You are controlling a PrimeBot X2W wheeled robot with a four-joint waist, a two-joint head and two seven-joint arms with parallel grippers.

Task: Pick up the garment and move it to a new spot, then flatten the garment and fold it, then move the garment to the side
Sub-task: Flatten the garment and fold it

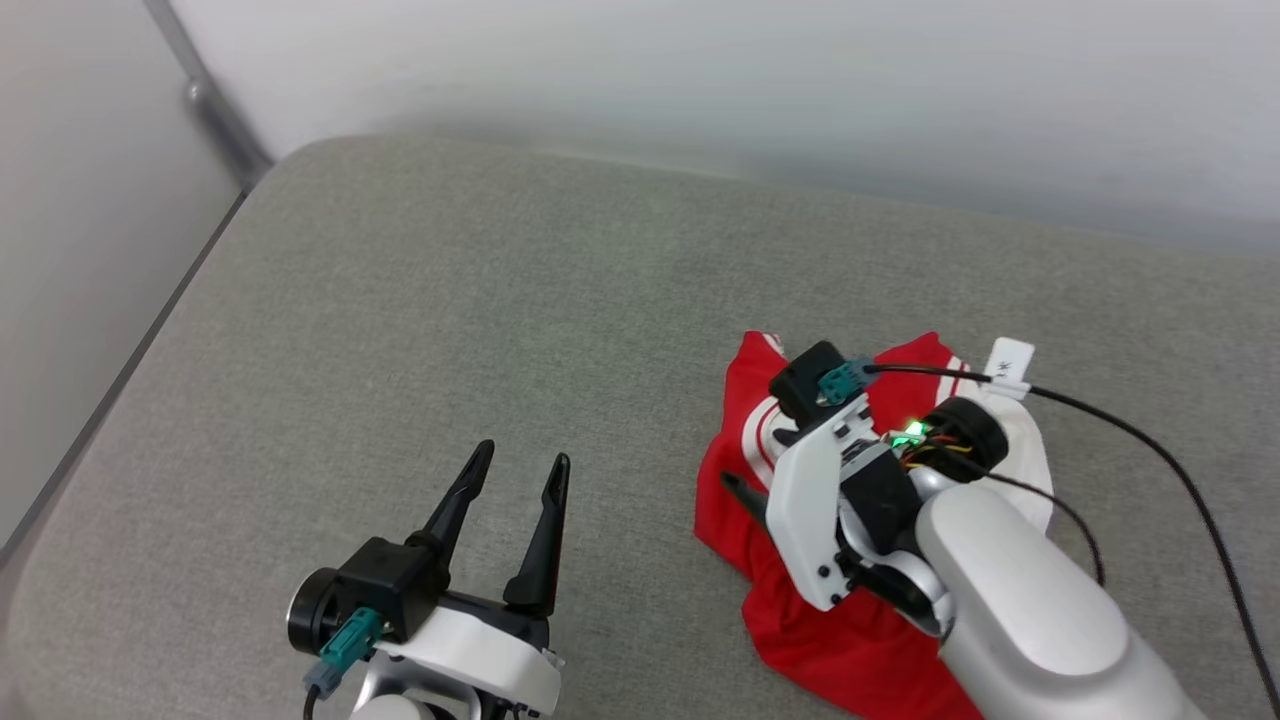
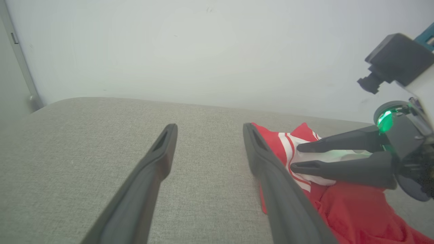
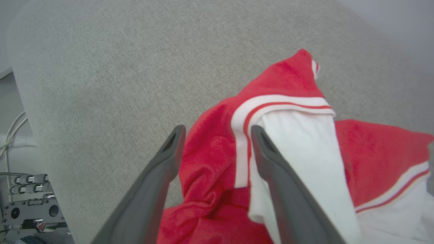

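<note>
The garment point(image 1: 728, 525) lies crumpled on the grey cushioned surface point(image 1: 500, 320), right of centre, red with white panels and red-white striped trim. My right gripper point(image 1: 760, 462) hangs just over its left part, open. In the right wrist view the fingers of the right gripper point(image 3: 217, 130) stand wide apart above the garment point(image 3: 210, 159), one over red cloth and one over a white panel. My left gripper point(image 1: 522, 456) is open and empty over bare surface, well left of the garment. In the left wrist view, the left gripper point(image 2: 209, 127) sees the right gripper point(image 2: 296, 156) over the garment point(image 2: 356, 210).
A pale wall point(image 1: 700, 80) backs the surface. The surface's rounded edge runs down the left, with a grey post point(image 1: 215, 110) beyond it. A black cable point(image 1: 1180, 470) with a white tag point(image 1: 1008, 365) trails from my right wrist. Equipment point(image 3: 30, 203) sits off the surface's edge.
</note>
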